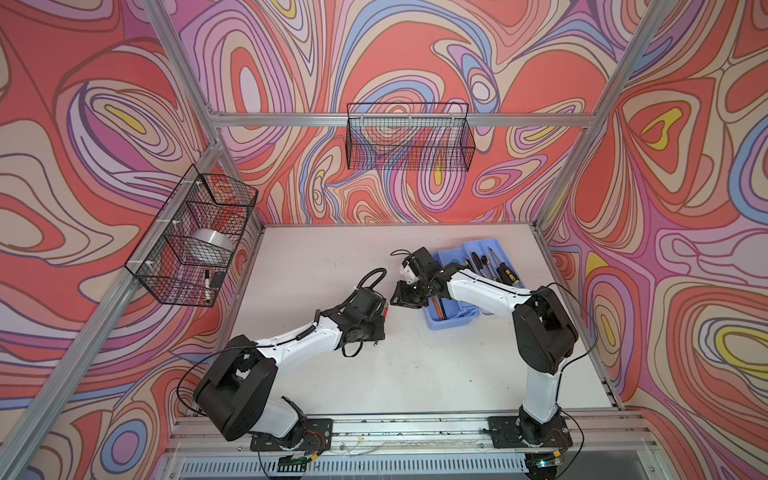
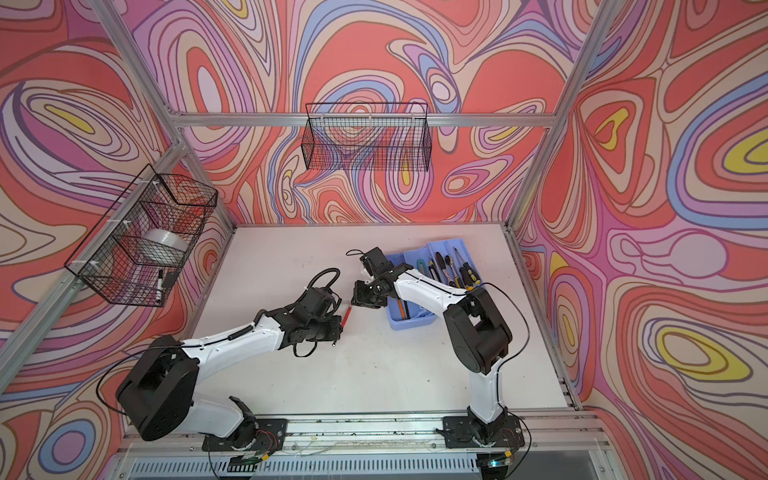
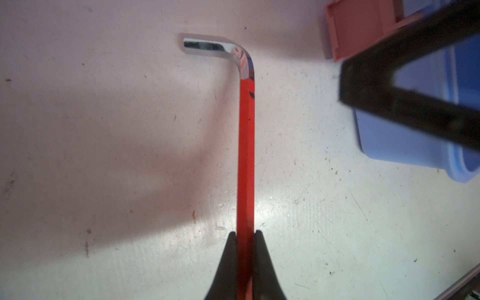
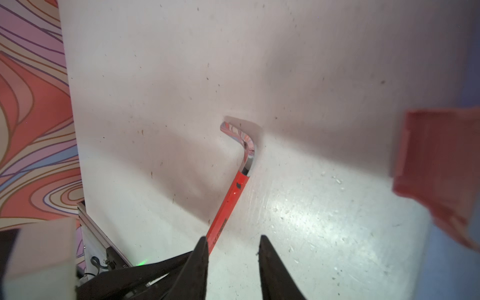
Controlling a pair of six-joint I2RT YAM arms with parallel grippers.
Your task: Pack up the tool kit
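Left jaws tight on red hex key [image 3: 246, 155]; right jaws apart, seemingly empty.

Swirling coral, lilac, blue and yellow wallpaper [image 1: 415, 50] covers three walls behind aluminium rails [image 1: 291, 119]. One black wire basket [image 1: 409, 137] hangs on the back rail and another wire basket [image 1: 174, 286] on the left. The white tabletop [image 1: 324, 257] is scuffed and speckled, with glare.

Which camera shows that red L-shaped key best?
Left wrist view: the red hex key spans the frame, bend and chrome tip clear. The right wrist view shows the key slanted, its lower end hidden. In a top view it is a red sliver.
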